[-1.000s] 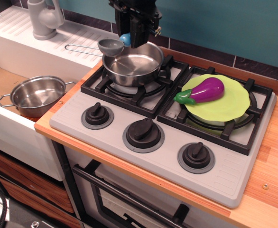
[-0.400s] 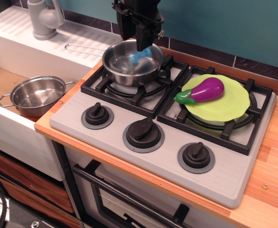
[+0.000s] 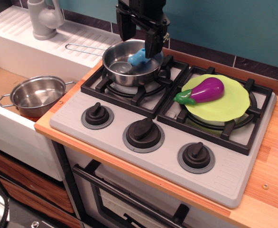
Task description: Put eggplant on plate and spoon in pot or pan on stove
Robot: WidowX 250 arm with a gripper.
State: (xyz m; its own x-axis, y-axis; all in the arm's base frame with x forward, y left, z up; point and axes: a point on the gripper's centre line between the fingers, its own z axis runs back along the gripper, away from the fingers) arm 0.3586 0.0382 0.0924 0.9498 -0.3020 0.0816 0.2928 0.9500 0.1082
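The eggplant [image 3: 203,90] lies on the lime-green plate [image 3: 234,107], which sits on the right burner grate of the stove [image 3: 153,156] — purple body toward the back right, green stem cap toward the front left. The spoon [image 3: 133,61] rests inside the saucepan [image 3: 129,71] on the left burner, its grey bowl low in the pan and its light-blue handle leaning up toward the far rim. Just above the pan's back edge hangs the gripper [image 3: 138,34], its two black fingers spread apart and holding nothing. Left of the stove — down in the sink area — sits a two-handled steel pot [image 3: 37,96], with a grey faucet [image 3: 44,19] behind it.
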